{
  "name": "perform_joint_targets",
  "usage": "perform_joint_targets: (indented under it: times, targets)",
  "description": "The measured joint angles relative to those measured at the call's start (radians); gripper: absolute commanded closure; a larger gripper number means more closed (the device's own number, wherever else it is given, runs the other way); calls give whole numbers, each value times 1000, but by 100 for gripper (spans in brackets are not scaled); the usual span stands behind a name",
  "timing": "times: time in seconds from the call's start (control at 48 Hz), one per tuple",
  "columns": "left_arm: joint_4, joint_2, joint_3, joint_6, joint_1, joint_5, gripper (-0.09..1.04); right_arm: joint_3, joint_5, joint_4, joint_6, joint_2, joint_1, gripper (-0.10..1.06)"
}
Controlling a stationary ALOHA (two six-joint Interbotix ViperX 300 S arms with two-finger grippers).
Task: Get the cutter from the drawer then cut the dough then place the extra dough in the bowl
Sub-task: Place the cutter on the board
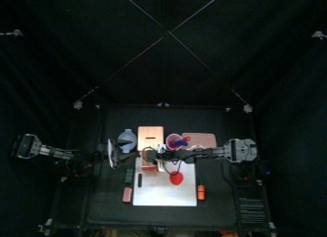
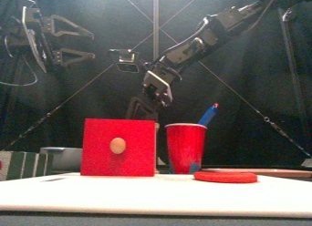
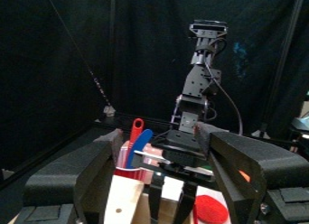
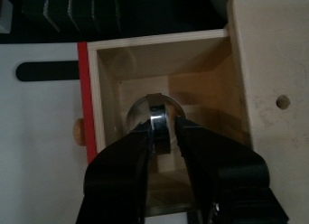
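Observation:
The wooden box (image 1: 153, 136) has its red drawer front (image 2: 119, 148) pulled out, so the drawer (image 4: 163, 92) stands open. My right gripper (image 4: 158, 126) hangs over the drawer with its jaws drawn together on the round metal cutter (image 4: 157, 110). From the front, the right gripper (image 2: 152, 91) is just above the box. The flat red dough (image 2: 225, 177) lies on the white cutting board (image 1: 192, 201). The blue-grey bowl (image 1: 126, 139) stands left of the box. My left gripper (image 2: 67, 43) is held high at the left, open and with nothing in it.
A red cup (image 2: 187, 148) holding a blue knife (image 2: 210, 113) stands right beside the drawer front, behind the dough. The right arm reaches in across the cup and board. The left arm rests at the table's left side.

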Motion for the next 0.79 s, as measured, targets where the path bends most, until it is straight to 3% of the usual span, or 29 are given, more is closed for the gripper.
perform_joint_targets:
  times: [0.125,0.333,0.562,0.792]
  targets:
    - [-12,0,6,2,0,0,-3,0,0,-2,2,0,0,48]
    - [-18,0,9,0,2,0,-3,0,2,-15,2,-25,3,49]
    - [-20,0,9,0,15,0,-3,25,9,-61,11,-187,9,49]
    - [-20,0,11,5,26,6,-3,156,49,-104,9,-390,9,49]
